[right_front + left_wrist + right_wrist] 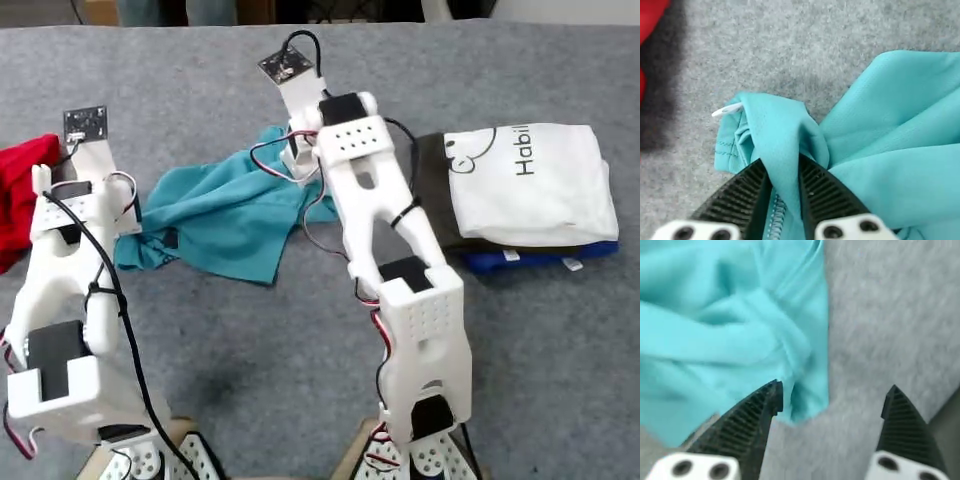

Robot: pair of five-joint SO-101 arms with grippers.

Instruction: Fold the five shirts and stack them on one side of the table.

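— Where is the teal shirt [225, 215], and what has hold of it?

— It lies crumpled on the grey table [550, 380], between the two grippers. The left gripper [782, 167] is clamped tight on a bunched fold at one edge of it, cloth pinched between the ribbed black pads (a small white tag sticks out just past the fold).

— And the other arm?

— The right gripper [835, 390] stands wide open and grips nothing. One finger hangs over the shirt's opposite edge, the other over bare table.

— The remaining shirts?

— A red shirt [20, 195] lies beside the left gripper, away from the teal one. Beyond the right gripper sits a folded pile: white shirt [530, 185] on top, dark shirt [432, 190] and blue shirt [520, 260] beneath.
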